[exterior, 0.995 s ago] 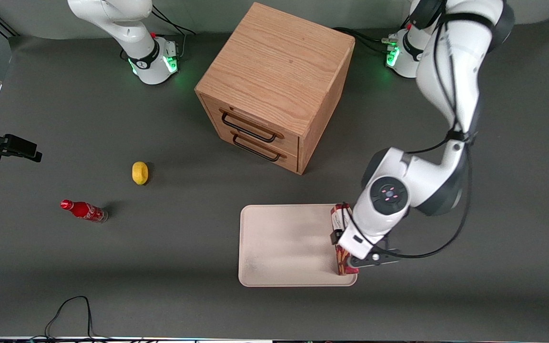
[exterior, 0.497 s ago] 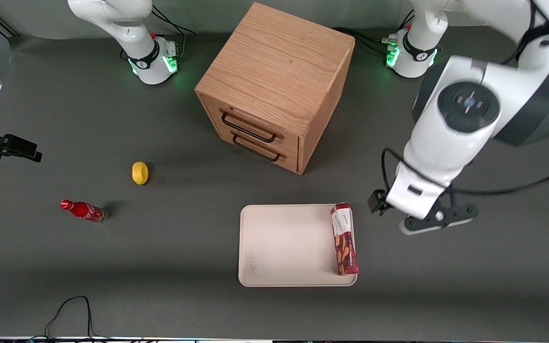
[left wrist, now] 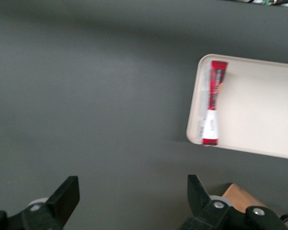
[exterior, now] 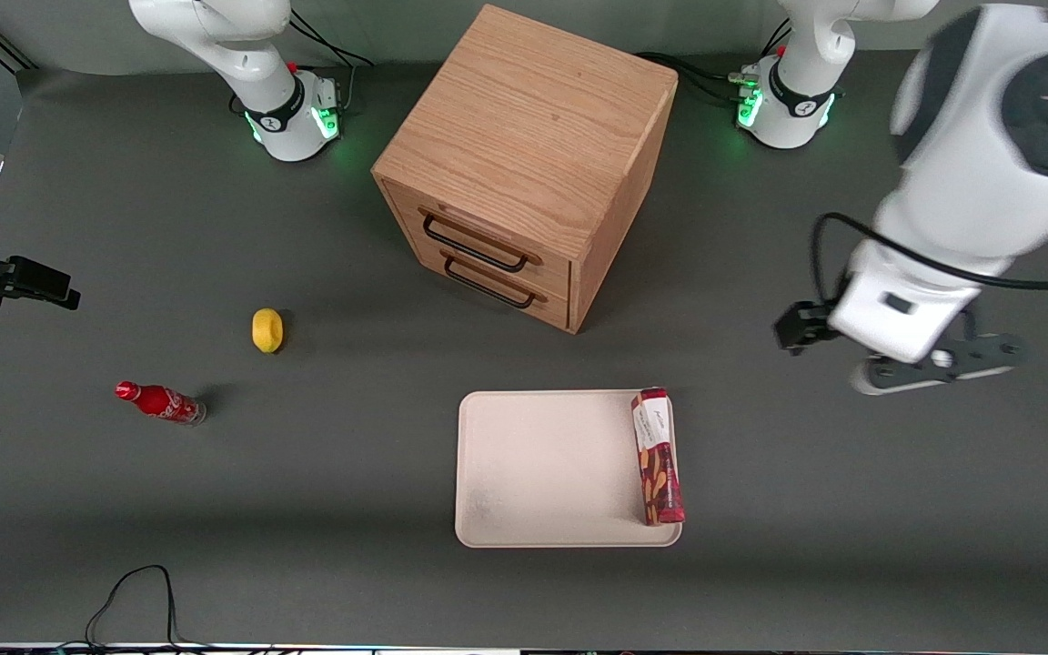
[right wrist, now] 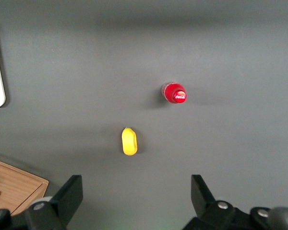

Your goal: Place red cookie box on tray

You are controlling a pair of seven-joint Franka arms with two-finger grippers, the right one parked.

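Where dark mat (exterior: 351, 473) spreads, tool (left wrist: 129, 201) spread wide above.

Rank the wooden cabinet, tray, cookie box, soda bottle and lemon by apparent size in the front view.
1. wooden cabinet
2. tray
3. red cookie box
4. soda bottle
5. lemon

The open hand hangs above bare table, toward the working arm's end.

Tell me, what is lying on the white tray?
Only the red cookie box lies on the tray, flat along the short edge toward the working arm. The rest of the tray is bare. The open gripper hangs above the table off to the side, holding nothing.
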